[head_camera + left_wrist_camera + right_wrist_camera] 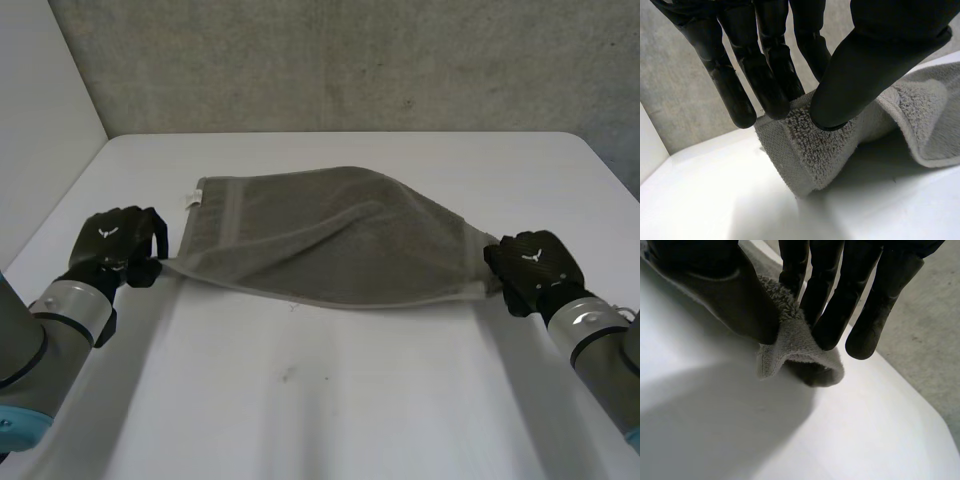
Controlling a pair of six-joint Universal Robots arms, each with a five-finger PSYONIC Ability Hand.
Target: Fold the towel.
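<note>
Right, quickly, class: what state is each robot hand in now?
Left hand: shut on the grey towel, pinching its near left corner.
Right hand: shut on the towel, pinching its near right corner.

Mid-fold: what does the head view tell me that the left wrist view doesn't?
Head view: the whole grey terry towel, and the right hand pinching its near right corner. Left wrist view: the left hand close up, thumb pressing towel against fingertips. Both: that hand shut on the near left corner, over the white table.

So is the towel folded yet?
Not yet: the towel is spread out between the left hand and right hand, each pinching a near corner.
</note>
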